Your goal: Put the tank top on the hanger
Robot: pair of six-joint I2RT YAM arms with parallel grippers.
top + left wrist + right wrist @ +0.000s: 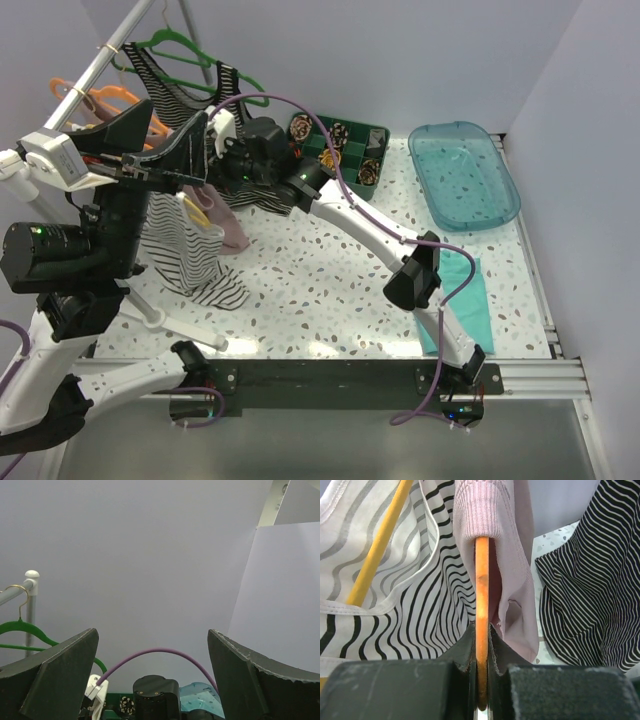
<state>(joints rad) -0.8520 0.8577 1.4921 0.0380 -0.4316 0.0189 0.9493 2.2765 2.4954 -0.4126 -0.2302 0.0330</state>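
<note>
In the right wrist view my right gripper (481, 630) is shut on the edge of the orange hanger (481, 580). The dusty-pink tank top (512, 575) is draped over that hanger, its ribbed hem across the hanger's upper part. In the top view the right gripper (222, 160) reaches to the clothes rack at the back left, and the pink top (234, 230) hangs below it. My left gripper (160, 140) is raised beside the rack, open and empty. In its wrist view the left gripper (152, 645) faces the bare wall with its jaws wide apart.
Striped tank tops (185, 255) hang on the rack rail (100, 55), along with a green hanger (180, 50) and other orange hangers (95, 98). A tan hanger (375, 550) lies against a striped top. A pine-cone box (340, 145), teal tray (465, 170) and teal cloth (462, 300) lie on the right.
</note>
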